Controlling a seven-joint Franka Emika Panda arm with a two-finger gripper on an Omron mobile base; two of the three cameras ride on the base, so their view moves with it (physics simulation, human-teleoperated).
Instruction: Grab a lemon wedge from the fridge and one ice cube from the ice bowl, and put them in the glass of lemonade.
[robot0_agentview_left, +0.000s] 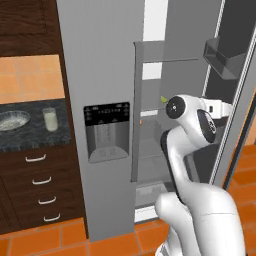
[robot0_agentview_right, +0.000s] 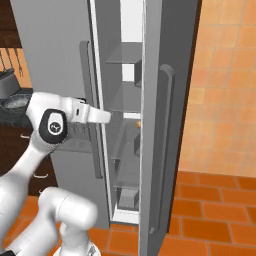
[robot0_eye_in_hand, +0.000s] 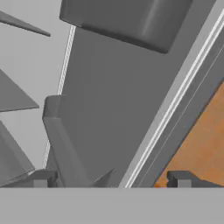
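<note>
Gripper: your gripper (robot0_eye_in_hand: 111, 178) stands wide apart and bare, its two dark fingertips (robot0_eye_in_hand: 41, 179) at the bottom corners of the hand view, nothing between them.
Hand's outlook: you look along the inner face of the open right door (robot0_eye_in_hand: 131, 100), its grey bins above and at left, with a strip of orange wall (robot0_eye_in_hand: 203, 148) at the right edge.
Arm: your arm (robot0_agentview_left: 192, 150) reaches from the base into the gap between the two doors; in the right base view the wrist (robot0_agentview_right: 92, 115) points into the fridge at mid height.
Fridge: the fridge (robot0_agentview_left: 100, 75) has its left door shut, dispenser (robot0_agentview_left: 106, 131) facing you, and its right door swung out, shelves showing inside.
Lemon wedge: a tiny yellow-green piece (robot0_agentview_left: 163, 99) peeps out just above your wrist joint, inside the fridge at mid height.
Orange fruit: a small orange spot (robot0_agentview_right: 138, 124) sits on a shelf just beyond the wrist.
Counter: to the left of the fridge, the ice bowl (robot0_agentview_left: 12, 120) and the glass (robot0_agentview_left: 49, 119) stand side by side on the dark counter (robot0_agentview_left: 30, 140), well apart from your arm.
</note>
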